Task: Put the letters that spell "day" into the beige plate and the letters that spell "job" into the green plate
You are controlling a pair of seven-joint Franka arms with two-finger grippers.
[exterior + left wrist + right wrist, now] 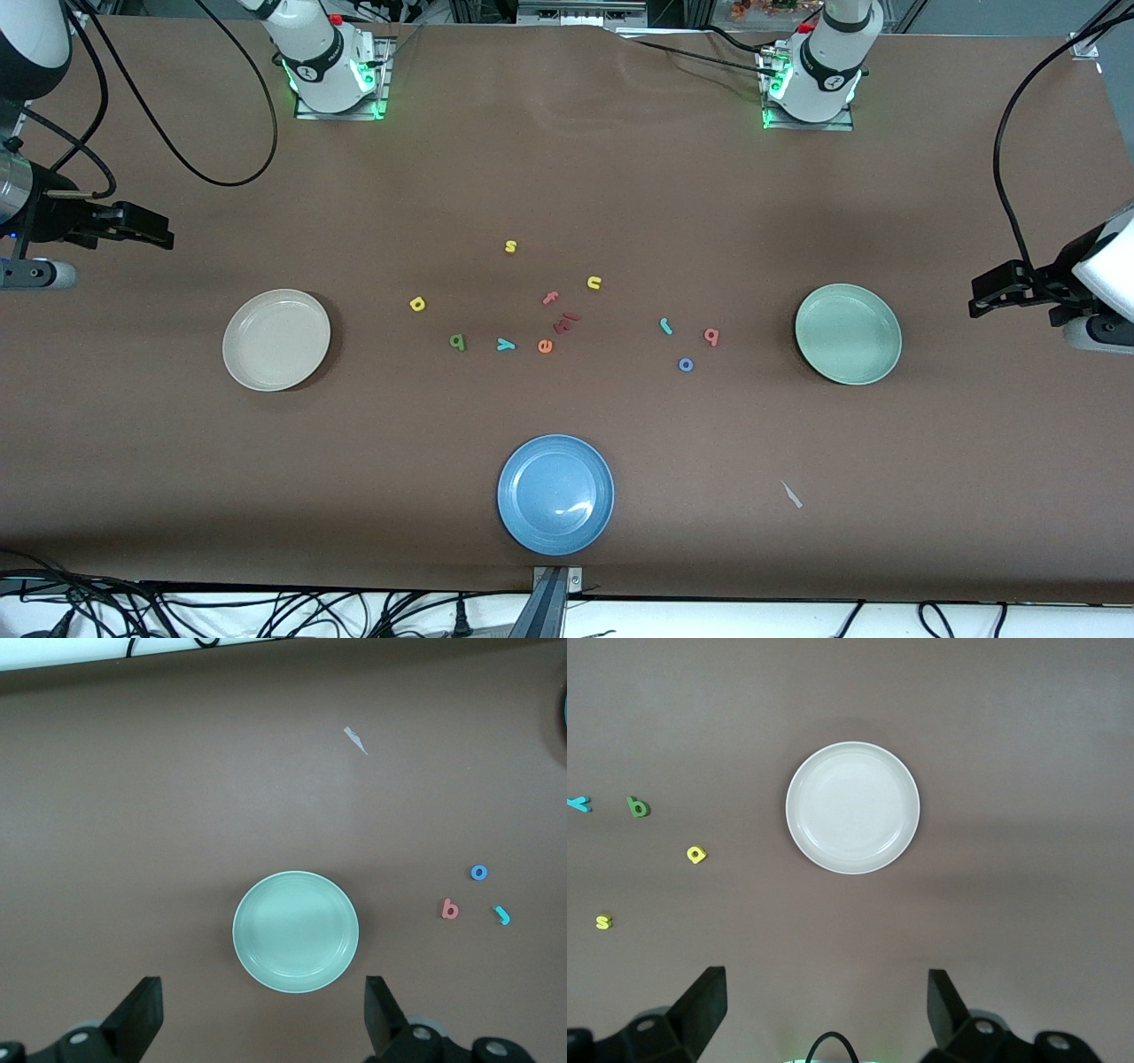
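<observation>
We are looking down on the brown desk [567, 177], where both arms are waiting at its two ends. The left claw [997, 297] is hanging over the desk's edge at the left arm's end, its fingers [142, 1014] spread wide and gripping nothing. The right claw [146, 228] is hanging over the edge at the right arm's end, its fingers [704, 1005] also spread wide and holding nothing.

The beige plate [276, 339] is lying near the right arm's end, and the green plate [848, 334] is lying near the left arm's end — both are carrying nothing. A blue plate [555, 494] is sitting close to the desk's edge nearest the front camera.

The letters are lying loose in the middle of the desk. The yellow a [418, 304], the green d [457, 340] and the teal y [505, 345] are sitting toward the beige plate's side. The teal j [665, 326], the pink-red b [710, 336] and the blue o [686, 364] are clustering near the green plate — none touching it. Between the two groups we are seeing a yellow s [510, 246], a yellow u [594, 283], a pink f [551, 298] and an orange e [545, 346].
</observation>
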